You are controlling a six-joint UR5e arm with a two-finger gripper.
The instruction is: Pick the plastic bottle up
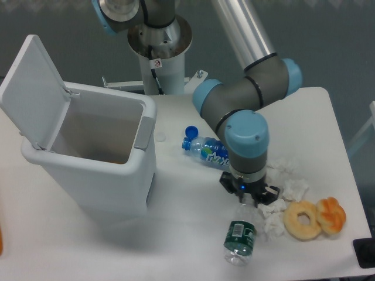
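Jaws sit under the wrist from my view, and the gripper [245, 199] is clamped on the plastic bottle. Plastic bottle [240, 241] hangs right below it, neck up toward the fingers, green label facing me, near edge of the table [176, 246]. Blue-label bottle [208, 151] lies further back, left of the wrist. Tissues [275, 213], donut [303, 220] and pastry [331, 214] to the right. Open bin [88, 158] on the left.

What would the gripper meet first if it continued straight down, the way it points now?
The table, which the plastic bottle held in the gripper would touch first.
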